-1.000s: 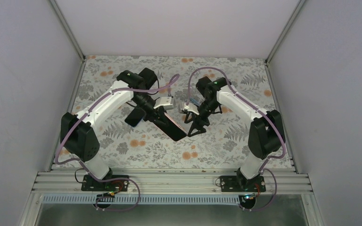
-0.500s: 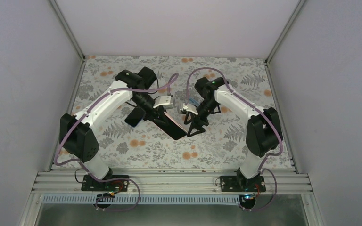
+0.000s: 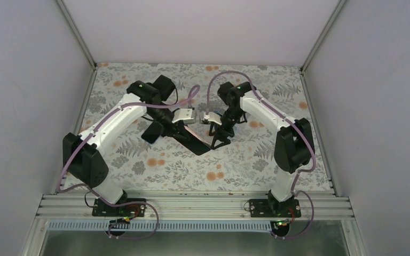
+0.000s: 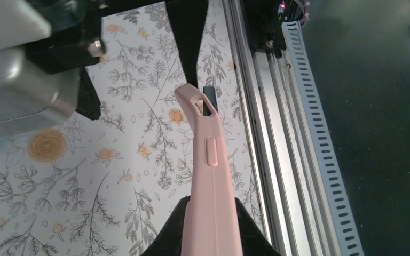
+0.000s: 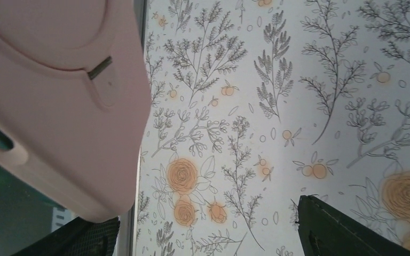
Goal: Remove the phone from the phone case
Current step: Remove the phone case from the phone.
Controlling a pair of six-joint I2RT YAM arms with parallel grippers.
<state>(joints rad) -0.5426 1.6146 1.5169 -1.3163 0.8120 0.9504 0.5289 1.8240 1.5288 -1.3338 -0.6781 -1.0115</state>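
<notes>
Floral counter [image 3: 256, 160], pale walls [image 3: 192, 26]. Pink phone case [image 4: 211, 176], phone [image 3: 195, 143] inside, pinched in my left claw [image 4: 211, 237]; my right claw [image 5: 197, 229] spread.

Two phones [image 3: 196, 145], one case [image 4: 209, 176].

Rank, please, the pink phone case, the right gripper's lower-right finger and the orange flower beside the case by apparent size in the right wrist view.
1. pink phone case: largest by far, though it is also nearest the camera.
2. lower-right finger: only partly in frame.
3. orange flower: smallest.
</notes>
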